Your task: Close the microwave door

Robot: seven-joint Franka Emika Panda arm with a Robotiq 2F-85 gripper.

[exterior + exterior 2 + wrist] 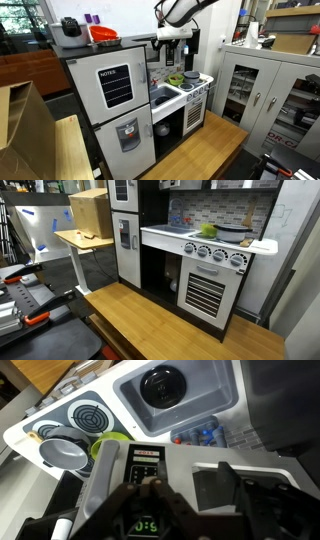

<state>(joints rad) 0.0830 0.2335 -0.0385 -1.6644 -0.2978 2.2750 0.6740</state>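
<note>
Clock panel [146, 510] is sitting closest, low in the wrist view.
Upper centre, the gripper [172, 37] is hovering by the microwave door [101, 482], the grey strip left of that panel, probably lining up a push; open or closed, I cannot tell. Below are lying one sink [207, 402], one pot [62, 452], two burners [88, 415].
</note>
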